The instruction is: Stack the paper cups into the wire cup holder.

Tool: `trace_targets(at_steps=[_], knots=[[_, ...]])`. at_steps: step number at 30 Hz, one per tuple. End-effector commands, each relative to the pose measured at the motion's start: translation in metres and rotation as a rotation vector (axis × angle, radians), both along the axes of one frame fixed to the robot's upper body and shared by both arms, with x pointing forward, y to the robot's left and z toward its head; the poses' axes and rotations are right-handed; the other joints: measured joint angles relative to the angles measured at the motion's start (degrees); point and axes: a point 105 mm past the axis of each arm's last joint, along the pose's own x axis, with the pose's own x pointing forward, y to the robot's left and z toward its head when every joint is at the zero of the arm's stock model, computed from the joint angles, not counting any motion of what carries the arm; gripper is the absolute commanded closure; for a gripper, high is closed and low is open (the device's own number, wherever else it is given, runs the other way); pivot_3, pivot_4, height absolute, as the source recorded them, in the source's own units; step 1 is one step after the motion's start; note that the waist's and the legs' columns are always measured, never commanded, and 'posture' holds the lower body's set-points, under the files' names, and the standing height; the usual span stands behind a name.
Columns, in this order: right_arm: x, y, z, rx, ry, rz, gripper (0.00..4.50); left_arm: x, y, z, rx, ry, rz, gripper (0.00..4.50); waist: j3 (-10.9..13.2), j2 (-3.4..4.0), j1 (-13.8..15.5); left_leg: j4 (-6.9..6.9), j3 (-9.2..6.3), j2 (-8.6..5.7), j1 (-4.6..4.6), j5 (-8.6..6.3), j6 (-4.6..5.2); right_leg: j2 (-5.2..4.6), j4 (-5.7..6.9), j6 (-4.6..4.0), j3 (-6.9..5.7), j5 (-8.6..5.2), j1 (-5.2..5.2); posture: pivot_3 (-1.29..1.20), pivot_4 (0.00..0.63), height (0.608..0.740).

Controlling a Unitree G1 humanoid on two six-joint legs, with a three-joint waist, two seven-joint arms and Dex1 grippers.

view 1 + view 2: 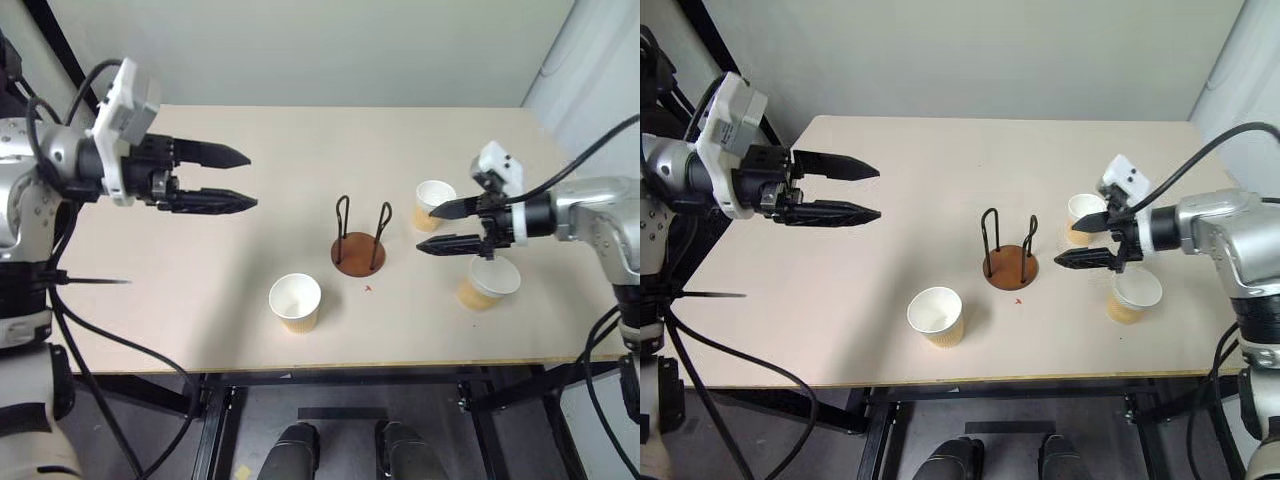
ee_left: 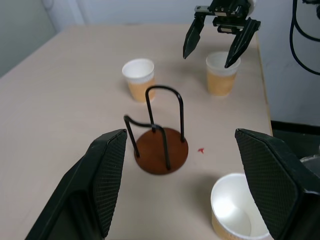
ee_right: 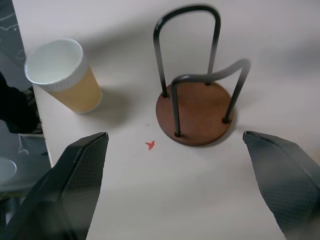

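the wire cup holder (image 1: 360,243) stands upright near the middle of the pale table (image 1: 200,300), a round reddish-brown base with two black wire loops rising from it, and nothing sits inside it. a small red mark (image 1: 368,289) lies on the table just beside the holder's base, on the side nearer the robot. three paper cups stand upright around the holder, none of them touching it. one cup (image 1: 296,302) is near the holder on the robot's left and closer to the front edge of the table, its white inside showing. a second cup (image 1: 433,204) stands to the right of the holder and a little farther back. the third cup (image 1: 487,283) stands farther right of the holder and nearer the front edge, well apart from the first cup. the right gripper (image 1: 433,227) hangs above the table just to the right of the holder, between the holder and the two right-hand cups, pointing toward the holder; its two black fingers are spread wide and grasp nothing. in the head views the far cup shows just behind its upper finger, and whether they touch cannot be told. the left gripper (image 1: 245,178) is raised well to the left of the holder, high over the table, pointing across toward it; its fingers are likewise spread apart and empty.
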Motion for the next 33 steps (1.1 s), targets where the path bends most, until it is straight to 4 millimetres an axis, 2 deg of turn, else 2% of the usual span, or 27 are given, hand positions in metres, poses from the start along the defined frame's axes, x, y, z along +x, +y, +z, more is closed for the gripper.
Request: trace_targets(at_steps=[1,8,17,33], knots=[[0.006,0.011,0.007,-0.015,-0.051,0.027,0.02,-0.013,0.003,0.017,0.003,-0.093,0.014,0.78,0.0,0.0,0.0,0.0,0.0,0.01,-0.02,0.0,0.0,0.0,0.0,-0.01,0.0,-0.01,-0.02,0.0,0.15,0.74],[0.027,0.037,-0.009,-0.052,-0.074,0.031,0.02,-0.018,0.02,0.013,-0.02,-0.106,0.102,0.78,0.0,0.0,-0.1,-0.04,0.01,0.03,0.0,0.01,-0.01,0.02,0.12,-0.16,0.01,-0.02,-0.13,0.0,0.15,0.74],[0.039,0.037,-0.02,-0.076,-0.084,-0.013,0.02,-0.019,0.024,0.016,-0.015,-0.121,0.123,0.78,0.0,-0.01,0.1,-0.02,-0.01,0.02,-0.02,-0.01,-0.1,0.02,0.27,-0.46,-0.01,-0.02,-0.2,0.0,0.15,0.74],[0.032,0.064,-0.014,0.011,-0.027,-0.016,0.02,-0.01,0.02,0.017,-0.018,-0.13,0.117,0.78,0.0,-0.01,-0.1,-0.08,-0.01,0.03,-0.02,0.0,-0.2,0.03,0.62,-0.7,-0.01,-0.17,-0.43,0.0,0.15,0.74]])
